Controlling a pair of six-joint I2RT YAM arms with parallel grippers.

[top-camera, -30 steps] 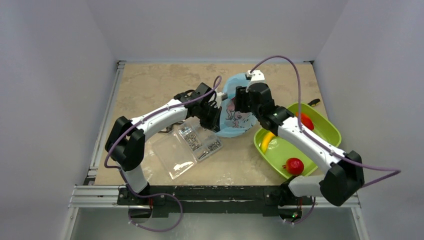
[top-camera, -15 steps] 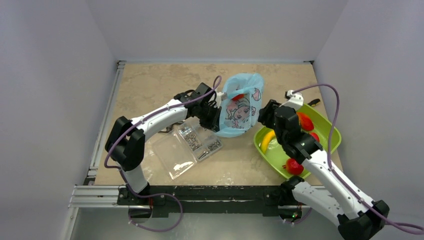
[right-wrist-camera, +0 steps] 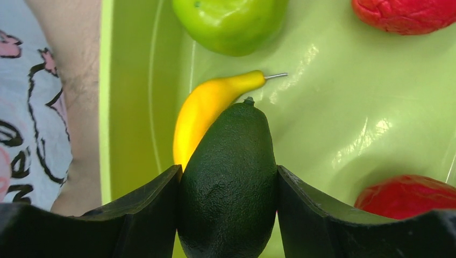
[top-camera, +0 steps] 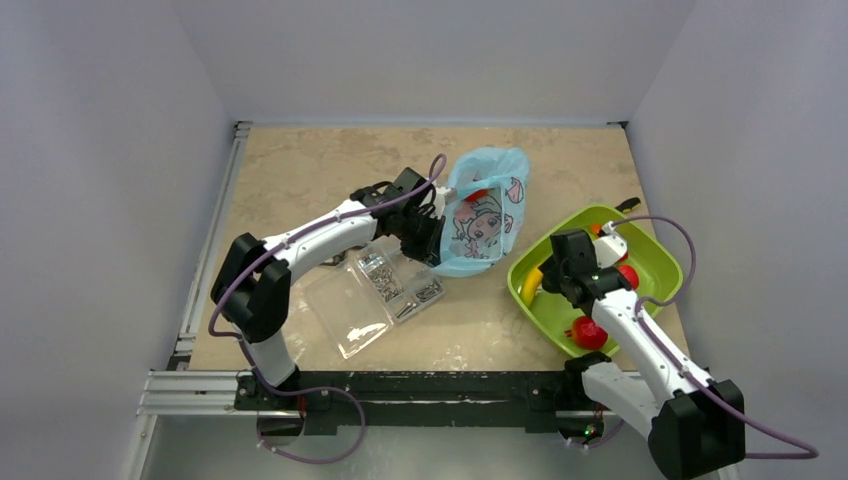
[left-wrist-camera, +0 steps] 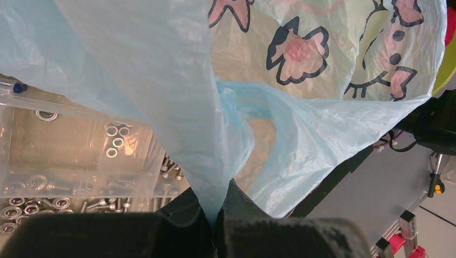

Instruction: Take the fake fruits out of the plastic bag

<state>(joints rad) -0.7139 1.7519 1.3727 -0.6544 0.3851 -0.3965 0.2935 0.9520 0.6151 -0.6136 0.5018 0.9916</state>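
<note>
The light-blue plastic bag (top-camera: 483,215) with its cartoon print stands propped up mid-table. My left gripper (top-camera: 428,235) is shut on the bag's left edge, and the film (left-wrist-camera: 301,80) is pinched between the jaws of the left gripper (left-wrist-camera: 220,209). A red fruit (top-camera: 477,195) shows inside the bag's mouth. My right gripper (top-camera: 553,283) hangs over the lime-green tray (top-camera: 660,260). That gripper (right-wrist-camera: 227,172) is shut on a dark green oval fruit (right-wrist-camera: 228,215). Under it in the tray lie a yellow banana (right-wrist-camera: 207,115), a light green fruit (right-wrist-camera: 231,21) and two red fruits (right-wrist-camera: 403,13) (right-wrist-camera: 403,196).
A clear compartment box (top-camera: 400,285) holding screws and washers sits just left of the bag, its lid (top-camera: 345,310) open toward the near edge. A small dark tool (top-camera: 627,205) lies behind the tray. The tray rim (right-wrist-camera: 105,107) lies close to the bag.
My right arm has drawn back out of the bag and swung right and nearer, over the tray, carrying the dark green fruit. The left gripper keeps its hold on the bag.
</note>
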